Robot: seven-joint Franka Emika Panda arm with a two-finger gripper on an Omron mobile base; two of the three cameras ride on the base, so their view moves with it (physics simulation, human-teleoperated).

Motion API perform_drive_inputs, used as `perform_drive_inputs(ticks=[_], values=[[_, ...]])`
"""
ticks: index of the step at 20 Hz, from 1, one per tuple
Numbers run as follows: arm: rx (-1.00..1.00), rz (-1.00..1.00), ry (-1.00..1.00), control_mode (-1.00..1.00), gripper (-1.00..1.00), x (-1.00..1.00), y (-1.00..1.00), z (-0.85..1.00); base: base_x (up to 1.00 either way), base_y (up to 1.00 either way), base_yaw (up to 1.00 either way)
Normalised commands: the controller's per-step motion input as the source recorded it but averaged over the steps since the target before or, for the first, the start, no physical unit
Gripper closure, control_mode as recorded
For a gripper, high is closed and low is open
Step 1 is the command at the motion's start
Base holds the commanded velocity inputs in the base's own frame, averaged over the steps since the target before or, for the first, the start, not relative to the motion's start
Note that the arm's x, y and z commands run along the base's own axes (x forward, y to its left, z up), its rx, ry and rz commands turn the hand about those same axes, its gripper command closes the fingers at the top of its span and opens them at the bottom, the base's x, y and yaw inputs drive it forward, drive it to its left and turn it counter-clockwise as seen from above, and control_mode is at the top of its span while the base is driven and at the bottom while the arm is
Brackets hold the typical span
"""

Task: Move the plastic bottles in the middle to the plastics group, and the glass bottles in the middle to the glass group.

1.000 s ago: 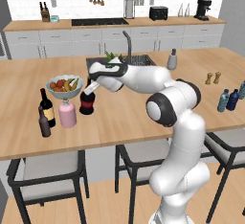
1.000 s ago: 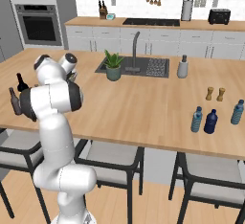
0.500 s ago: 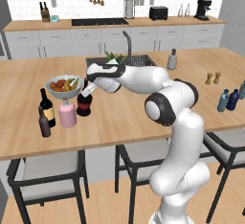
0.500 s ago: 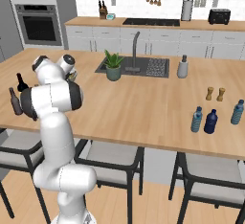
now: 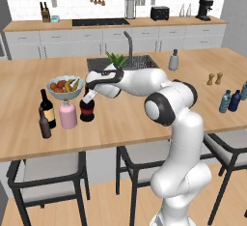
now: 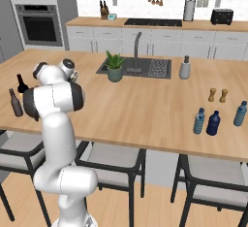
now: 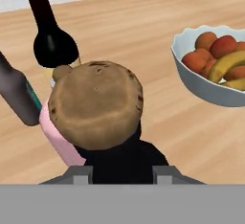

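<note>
The squat dark glass bottle point(image 5: 87, 110) with a red label stands low over the counter, just right of a pink bottle point(image 5: 68, 115). My gripper point(image 5: 89, 95) is shut on its neck from above. In the hand view its brown cap point(image 7: 96, 104) and black body lie between my fingers point(image 7: 122, 171). The glass group is to the left: a tall wine bottle point(image 5: 47, 108) point(image 6: 20, 83) point(image 7: 51, 40) and a slim brown bottle point(image 5: 44, 123) point(image 6: 15, 103) point(image 7: 17, 95). The plastics group of blue bottles point(image 5: 230, 101) point(image 6: 207, 122) is at the far right.
A fruit bowl point(image 5: 64, 88) point(image 7: 211, 86) sits just behind the held bottle. The pink bottle point(image 7: 56, 138) almost touches it on the left. A plant point(image 5: 116, 61), the sink point(image 5: 140, 62), a soap dispenser point(image 5: 173, 60) and two brown shakers point(image 5: 214, 78) lie further right.
My gripper has carried the squat glass bottle slightly left and lower, closer to the pink bottle and the counter. Nothing else has moved.
</note>
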Motion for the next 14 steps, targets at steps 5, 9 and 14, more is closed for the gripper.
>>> perform_drive_inputs(ticks=[5, 9, 14], values=[[-0.02, 0.00, 0.00, -1.00, 1.00, 0.14, 0.03, -0.44, 0.00, 0.00, 0.00], [0.00, 0.00, 0.00, -1.00, 1.00, 0.19, 0.00, -0.52, 0.00, 0.00, 0.00], [0.00, 0.00, 0.02, -1.00, 1.00, 0.13, 0.00, -0.15, 0.00, 0.00, 0.00]])
